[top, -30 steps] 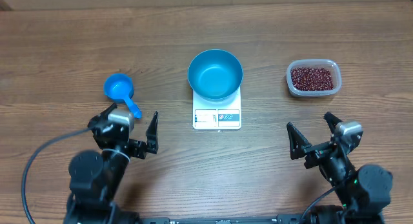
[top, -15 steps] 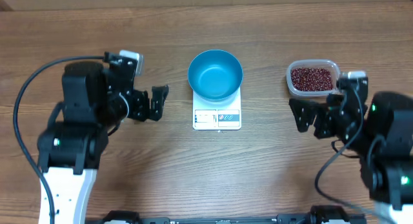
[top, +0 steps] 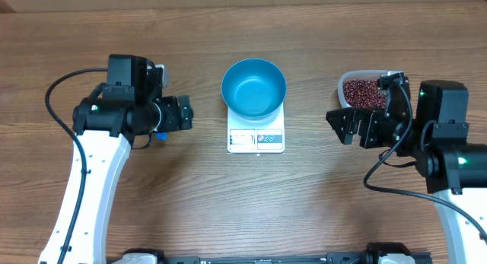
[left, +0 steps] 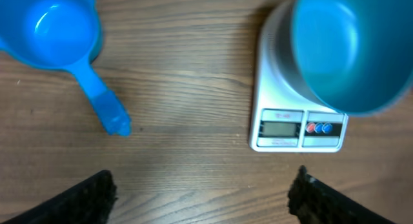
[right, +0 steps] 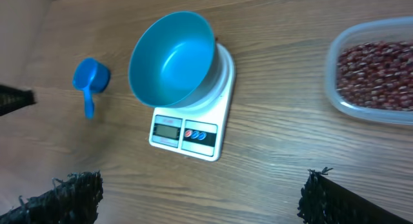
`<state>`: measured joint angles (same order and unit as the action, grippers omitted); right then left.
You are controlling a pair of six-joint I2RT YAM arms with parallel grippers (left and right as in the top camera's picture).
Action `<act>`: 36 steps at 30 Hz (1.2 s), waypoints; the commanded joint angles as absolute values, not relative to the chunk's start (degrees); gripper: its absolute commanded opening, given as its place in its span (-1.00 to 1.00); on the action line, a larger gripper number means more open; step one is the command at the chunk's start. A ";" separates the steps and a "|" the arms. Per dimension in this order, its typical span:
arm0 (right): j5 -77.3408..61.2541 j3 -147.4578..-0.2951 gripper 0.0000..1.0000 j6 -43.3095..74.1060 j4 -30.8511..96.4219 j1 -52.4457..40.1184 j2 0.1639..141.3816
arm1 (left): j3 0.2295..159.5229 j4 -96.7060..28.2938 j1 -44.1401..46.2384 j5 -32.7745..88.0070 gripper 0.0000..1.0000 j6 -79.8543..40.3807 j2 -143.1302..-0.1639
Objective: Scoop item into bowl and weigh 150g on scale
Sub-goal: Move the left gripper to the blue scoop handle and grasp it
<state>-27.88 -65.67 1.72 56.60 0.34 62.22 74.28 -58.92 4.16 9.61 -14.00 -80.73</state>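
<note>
The glossy blue bowl (top: pixel 254 87) stands empty on the white scale (top: pixel 256 139) at mid-table. The red-brown beans (top: pixel 360 91) lie in a clear tub at the right, partly hidden by my right arm. My left gripper (top: pixel 181 114) hovers open over bare wood left of the scale. In the left wrist view, its fingers (left: pixel 77 201) frame the table below the blue scoop (left: pixel 55 27), the scale (left: pixel 298 124) and the bowl (left: pixel 348 50). My right gripper (top: pixel 344 127) is open between scale and tub. In the right wrist view, gripper (right: pixel 203 201), bowl (right: pixel 171 59), scale (right: pixel 193 130) and beans (right: pixel 377 69) show.
The small blue handled scoop (right: pixel 90 79) lies left of the scale, mostly under my left arm in the overhead view. The clear tub (right: pixel 342 101) sits at the right. A black cable (top: pixel 57 93) loops left of the left arm.
Both arms have come up from the table's front edge toward the middle. The left one now covers the scoop; the right one stands beside the bean tub. Both grippers stay open.
</note>
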 commanded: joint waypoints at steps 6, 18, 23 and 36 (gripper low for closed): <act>-31.03 -67.31 1.00 2.11 56.53 0.01 62.46 | 63.81 -50.35 -4.82 15.00 0.75 -20.12 -81.47; -31.03 -67.31 1.00 2.11 56.12 0.01 62.46 | 45.63 -33.54 -22.76 39.31 0.46 -13.65 -81.76; -31.03 -67.31 1.00 2.13 56.12 0.01 62.46 | 42.50 -27.18 -23.00 39.18 0.32 -10.83 -83.57; -31.20 -67.31 1.00 3.01 56.10 0.01 62.46 | 42.50 -18.98 -22.87 38.61 -0.14 -11.81 -94.19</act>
